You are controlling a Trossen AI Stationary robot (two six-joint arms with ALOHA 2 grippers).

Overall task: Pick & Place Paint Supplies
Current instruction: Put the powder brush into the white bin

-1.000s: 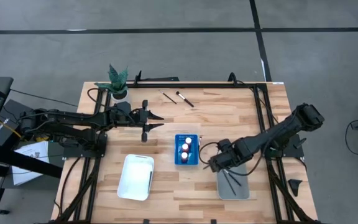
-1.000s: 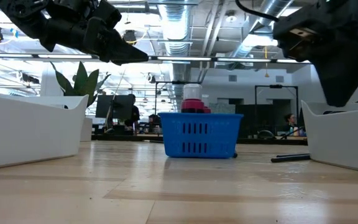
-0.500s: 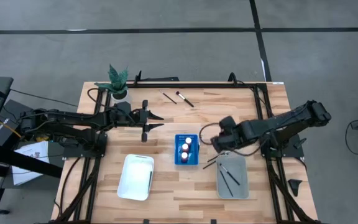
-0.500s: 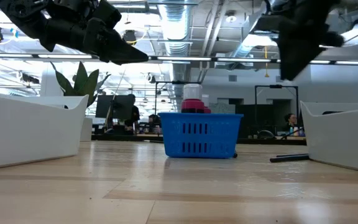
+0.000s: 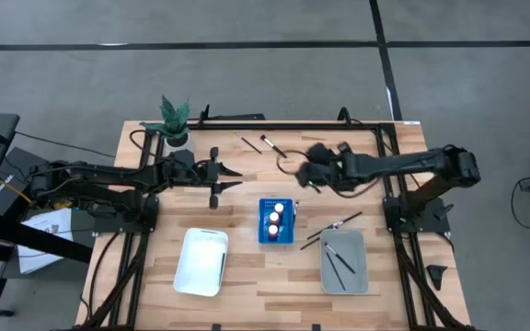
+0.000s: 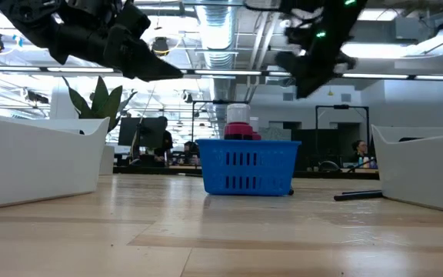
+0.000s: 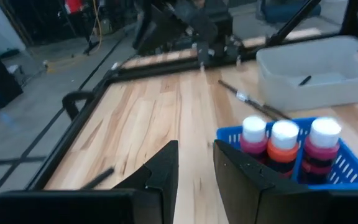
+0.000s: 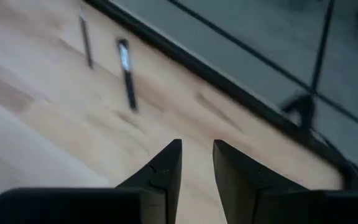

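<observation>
Three red paint bottles [image 5: 276,219] with white caps stand in the blue rack [image 5: 288,237]; the left wrist view shows these bottles [image 7: 284,146] too. Two dark brushes [image 5: 273,145] [image 5: 248,143] lie flat on the table near its far edge, and in the right wrist view they show ahead [image 8: 127,71]. More brushes lie in the grey tray [image 5: 357,280], and one brush [image 5: 334,227] rests across its far left corner. My right gripper [image 5: 294,168] hovers open between the rack and the far brushes. My left gripper [image 5: 237,179] waits open, left of the rack.
A white tray [image 5: 191,267] sits at the near left with a brush [image 5: 222,262] along its right side. A potted plant [image 5: 175,119] stands at the far left corner. A black frame rail [image 5: 293,126] runs along the far edge. Bare wood lies between the rack and the far brushes.
My right gripper has risen from over the grey tray and swung toward the table's far edge and left, past the blue rack, toward the two far brushes. The brush across the tray's corner, hidden under the gripper a second ago, now shows.
</observation>
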